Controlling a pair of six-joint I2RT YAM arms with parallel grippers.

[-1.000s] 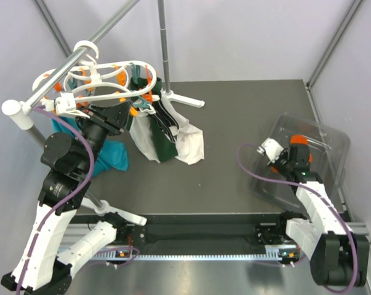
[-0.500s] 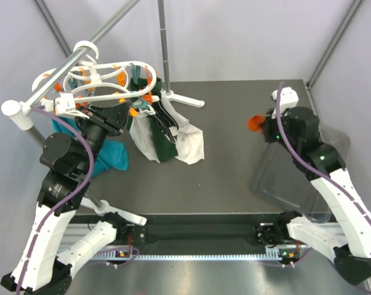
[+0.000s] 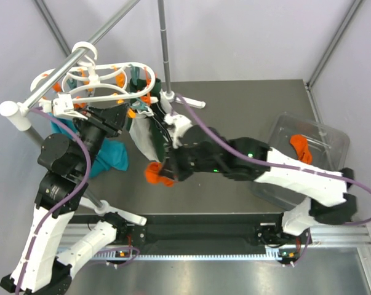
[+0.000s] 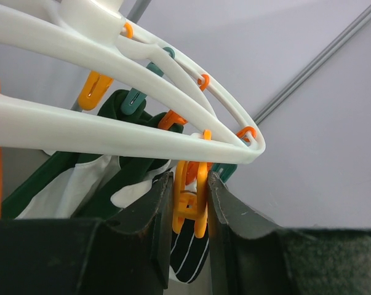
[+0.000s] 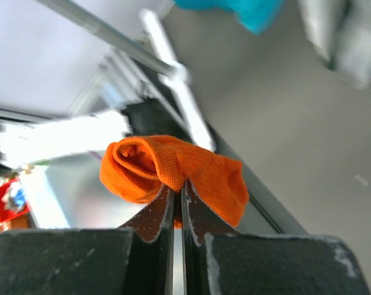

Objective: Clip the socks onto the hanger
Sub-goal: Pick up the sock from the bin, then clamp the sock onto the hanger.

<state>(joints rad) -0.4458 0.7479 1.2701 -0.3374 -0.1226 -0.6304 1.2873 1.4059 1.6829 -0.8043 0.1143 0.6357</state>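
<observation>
item: orange sock [image 5: 173, 163], soft ribbed knit, bunched. your right gripper [image 5: 178, 192] was pressed together on a thin fold of it, low beside the hanger [image 3: 105, 75], a white plastic oval. your left gripper [image 4: 189, 184] squeezed a hard orange clip [image 4: 191, 212]. risk: the slim fold could slip free, or the clip could spring shut early.

- arm: two, left arm [image 3: 62, 163] and right arm [image 3: 253, 163]
- hanger [image 4: 111, 132]: one
- orange peg [image 4: 191, 200]: at least five of this kind, overlap blocks a full count
- teal peg [image 4: 135, 101]: at least two
- orange sock [image 3: 157, 174]: two, counting the other one [image 3: 300, 146] lying in the bin
- striped dark sock [image 4: 189, 263]: one visible
- clear bin [image 3: 325, 130]: one
- teal cloth [image 3: 111, 157]: one
- white cloth [image 3: 142, 140]: one
</observation>
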